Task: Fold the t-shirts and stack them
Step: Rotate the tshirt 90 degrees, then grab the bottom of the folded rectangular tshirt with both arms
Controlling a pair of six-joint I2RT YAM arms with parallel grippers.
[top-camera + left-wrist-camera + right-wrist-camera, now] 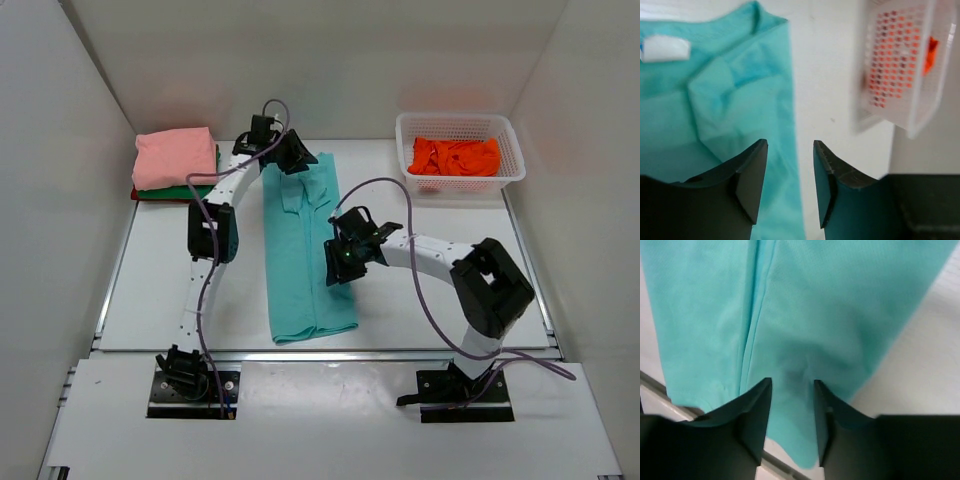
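The teal t-shirt (300, 250) lies in the middle of the desk (160, 290) as a long narrow strip. Its collar (756, 17) is at the far end and its hem is close to the near edge. The sides look already turned in: a lengthwise seam of overlapped cloth runs down it in the right wrist view, and a sleeve lies folded over the chest in the left wrist view, near the white neck label (665, 48).

The left gripper (790, 145) hangs over the far end, above the shirt's right edge. Its jaws are apart and hold nothing. The right gripper (792, 382) hovers over the right side of the strip, toward the near half, and its jaws are also apart and empty.

I judge the lengthwise folds done and the crosswise fold next. That calls for each gripper to pinch all layers at one end, then carry that end over the other without letting the tucked sleeves spill out.

At the far left a folded pink shirt (175, 157) sits on a green one (175, 191), the stack this shirt should join. At the far right a white basket (460, 122) holds a crumpled orange shirt (455, 157) yet to be folded.
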